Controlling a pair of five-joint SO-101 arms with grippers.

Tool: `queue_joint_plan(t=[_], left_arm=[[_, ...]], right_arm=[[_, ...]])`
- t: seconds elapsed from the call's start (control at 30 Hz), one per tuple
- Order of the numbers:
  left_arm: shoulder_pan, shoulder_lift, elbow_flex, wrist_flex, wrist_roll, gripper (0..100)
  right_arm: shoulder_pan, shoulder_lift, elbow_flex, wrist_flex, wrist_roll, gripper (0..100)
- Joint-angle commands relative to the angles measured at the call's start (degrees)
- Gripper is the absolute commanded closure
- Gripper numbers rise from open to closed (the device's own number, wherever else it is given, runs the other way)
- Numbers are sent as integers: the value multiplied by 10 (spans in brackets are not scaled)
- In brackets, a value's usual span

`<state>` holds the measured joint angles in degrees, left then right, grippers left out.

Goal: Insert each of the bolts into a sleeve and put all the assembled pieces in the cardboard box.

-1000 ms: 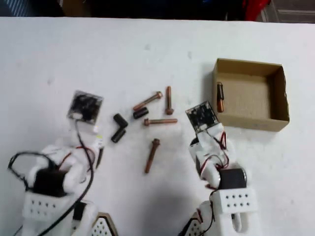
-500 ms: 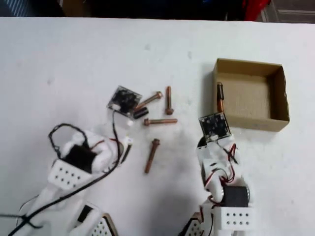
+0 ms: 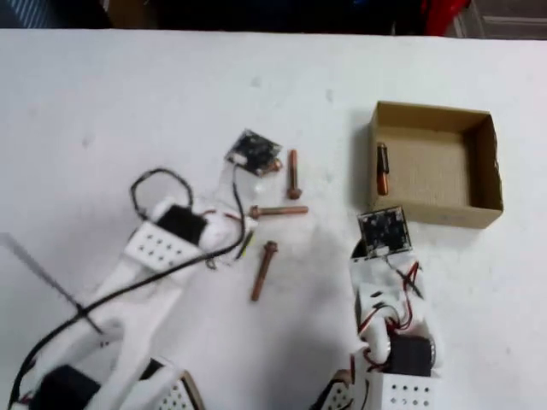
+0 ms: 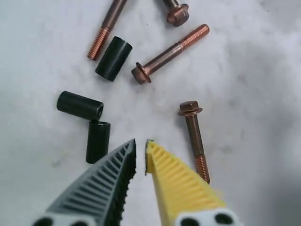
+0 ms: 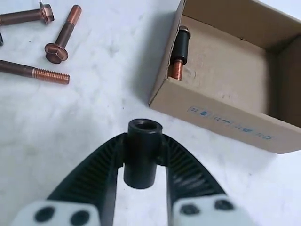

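Three black sleeves (image 4: 80, 104) and four threaded copper bolts (image 4: 194, 136) lie by the left gripper (image 4: 141, 147), its ribbed jaws closed, empty. Then the right gripper (image 5: 142, 141) clamps another tubular sleeve (image 5: 142, 162) near the cardboard box (image 5: 225, 117) holding one assembled piece (image 5: 178, 52).

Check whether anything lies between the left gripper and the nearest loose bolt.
Nothing visible does. The left gripper hangs over bare table; the nearest bolt lies just beside it, with a black sleeve on the other side, not between them.
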<state>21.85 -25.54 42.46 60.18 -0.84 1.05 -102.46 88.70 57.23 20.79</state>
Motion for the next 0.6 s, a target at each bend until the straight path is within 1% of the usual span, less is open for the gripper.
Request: queue_joint_plan(t=[0.0,0.3,0.43,0.5,0.57], left_arm=[[17,48,-42,-1,6,870],[19,174,-80,-4,8,865],[21,201,-102,-2,9,865],[32,206,-108,-1,32,865],[54,206,-108,-4,85,865]], right_arm=[[5,-7,-4,2,-2,982],[5,-7,-4,2,-1,981],[4,-7,-3,2,-1,981],[5,-7,-3,2,0,981],[6,-7,-3,2,0,981]])
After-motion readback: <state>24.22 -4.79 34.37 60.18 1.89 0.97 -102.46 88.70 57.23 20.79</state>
